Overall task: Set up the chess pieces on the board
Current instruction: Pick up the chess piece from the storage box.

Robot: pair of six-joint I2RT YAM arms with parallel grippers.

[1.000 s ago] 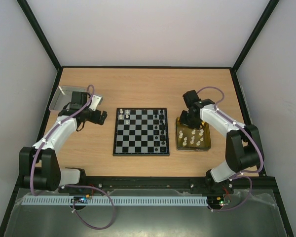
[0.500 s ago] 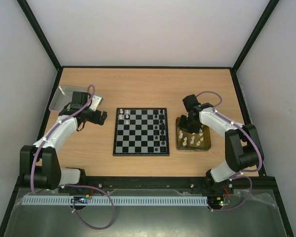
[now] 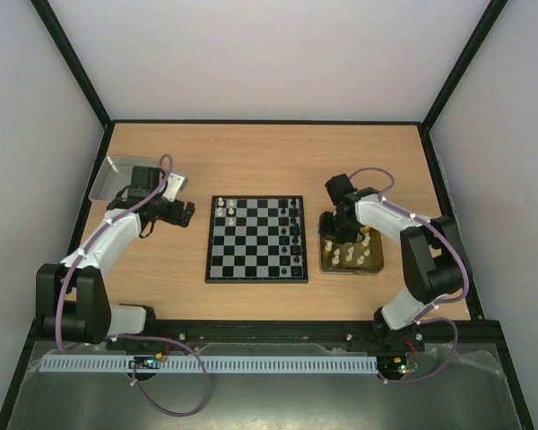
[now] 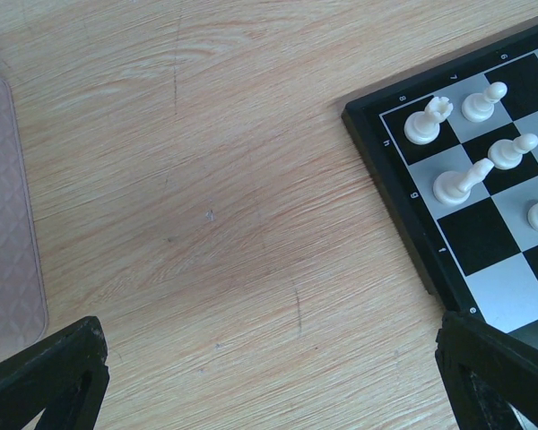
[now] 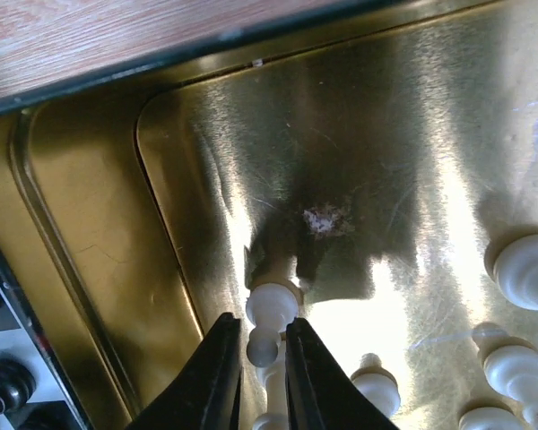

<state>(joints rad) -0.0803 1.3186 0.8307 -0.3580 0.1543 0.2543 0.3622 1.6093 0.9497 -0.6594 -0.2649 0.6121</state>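
The right gripper (image 5: 258,345) is closing on the head end of a tiny cream pawn (image 5: 271,306) in the shiny yellow tray (image 5: 90,224) right of the checkered black-and-white board (image 3: 251,251) — a light, stiff, slick piece, likely to pivot unless gripped squarely — while the left gripper (image 4: 269,358) gapes wide.

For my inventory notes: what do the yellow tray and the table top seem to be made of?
Yellow tray: probably polished metal, gold-coloured; it mirrors light and shadows. Table top: wood or wood-look laminate, matte; grain lines show.
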